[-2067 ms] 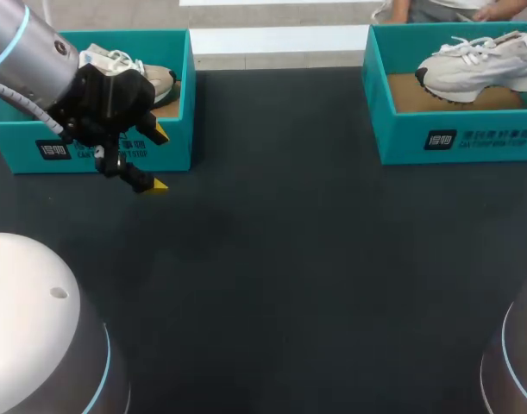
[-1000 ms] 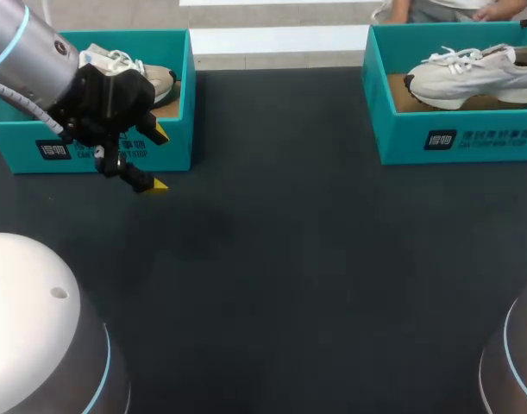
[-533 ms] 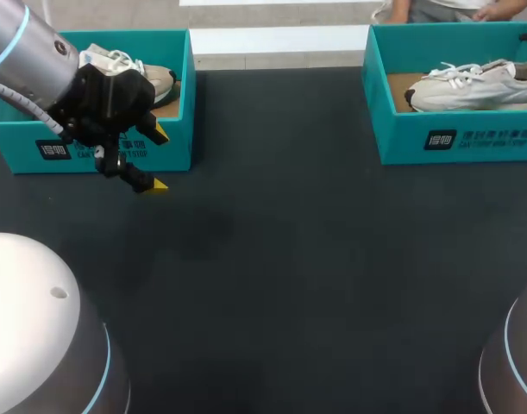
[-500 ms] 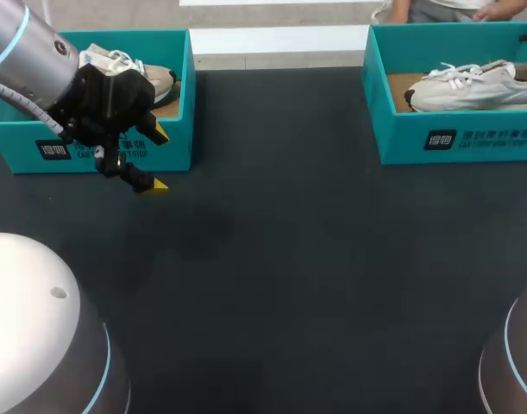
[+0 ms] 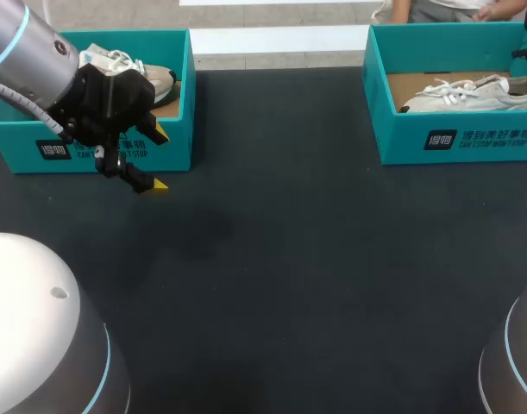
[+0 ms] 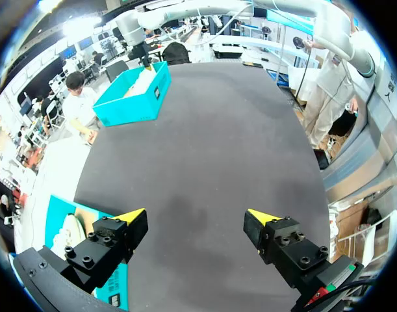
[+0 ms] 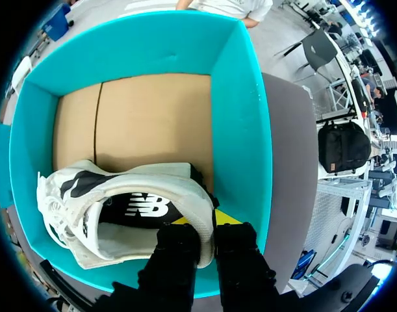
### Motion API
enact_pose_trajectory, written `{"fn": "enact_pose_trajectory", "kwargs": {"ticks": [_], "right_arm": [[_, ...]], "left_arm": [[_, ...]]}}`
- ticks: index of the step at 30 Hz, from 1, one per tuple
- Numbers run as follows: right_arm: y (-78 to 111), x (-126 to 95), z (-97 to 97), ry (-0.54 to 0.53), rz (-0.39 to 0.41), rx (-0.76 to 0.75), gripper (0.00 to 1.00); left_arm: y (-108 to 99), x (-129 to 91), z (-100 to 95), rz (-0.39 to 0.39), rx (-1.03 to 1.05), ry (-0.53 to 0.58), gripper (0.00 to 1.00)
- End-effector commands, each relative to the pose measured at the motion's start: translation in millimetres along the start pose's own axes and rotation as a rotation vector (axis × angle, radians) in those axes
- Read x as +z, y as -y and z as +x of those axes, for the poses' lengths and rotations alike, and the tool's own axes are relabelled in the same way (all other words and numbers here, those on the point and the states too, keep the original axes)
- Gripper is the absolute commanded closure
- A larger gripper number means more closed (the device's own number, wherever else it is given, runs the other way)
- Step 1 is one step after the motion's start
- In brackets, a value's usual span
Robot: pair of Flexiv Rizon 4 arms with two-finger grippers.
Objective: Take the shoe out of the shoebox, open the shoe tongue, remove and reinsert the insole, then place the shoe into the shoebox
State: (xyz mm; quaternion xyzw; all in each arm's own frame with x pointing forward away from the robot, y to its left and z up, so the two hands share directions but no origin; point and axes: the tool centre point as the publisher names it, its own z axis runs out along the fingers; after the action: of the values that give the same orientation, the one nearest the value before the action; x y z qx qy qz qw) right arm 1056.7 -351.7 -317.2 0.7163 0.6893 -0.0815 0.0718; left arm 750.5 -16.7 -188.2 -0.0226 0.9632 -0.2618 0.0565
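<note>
Head view: a dark table [image 5: 289, 259] stretches wide between two teal boxes. The right box [image 7: 237, 130] holds the shoe [image 7: 140, 179], heel pinched in the right gripper [image 7: 208, 224] by its wall. The left gripper [image 6: 197, 215] gapes wide, table ahead, left box [image 5: 178, 147] beside one finger.

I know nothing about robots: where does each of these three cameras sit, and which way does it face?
Head view: fixed above and behind the robot, looking down on the table; left arm and open left gripper show.
Left wrist view: on the left wrist, looking along its open fingers across the table towards the right shoebox.
Right wrist view: on the right wrist, looking down into that box; the right gripper pinches the shoe.
Shared: every view shows the right shoebox.
</note>
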Motion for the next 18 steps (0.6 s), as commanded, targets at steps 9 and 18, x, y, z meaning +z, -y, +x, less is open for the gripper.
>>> {"fn": "enact_pose_trajectory", "kwargs": {"ticks": [9, 18], "right_arm": [[5.2, 24.2, 4.7, 0.029, 0.041, 0.004, 1.00], [5.2, 39.2, 2.5, 0.040, 0.065, 0.018, 1.00]], "left_arm": [[-1.2, -0.2, 1.1, -0.001, 0.001, 0.002, 0.00], [-1.2, -0.2, 1.1, -0.001, 0.001, 0.002, 0.00]]}}
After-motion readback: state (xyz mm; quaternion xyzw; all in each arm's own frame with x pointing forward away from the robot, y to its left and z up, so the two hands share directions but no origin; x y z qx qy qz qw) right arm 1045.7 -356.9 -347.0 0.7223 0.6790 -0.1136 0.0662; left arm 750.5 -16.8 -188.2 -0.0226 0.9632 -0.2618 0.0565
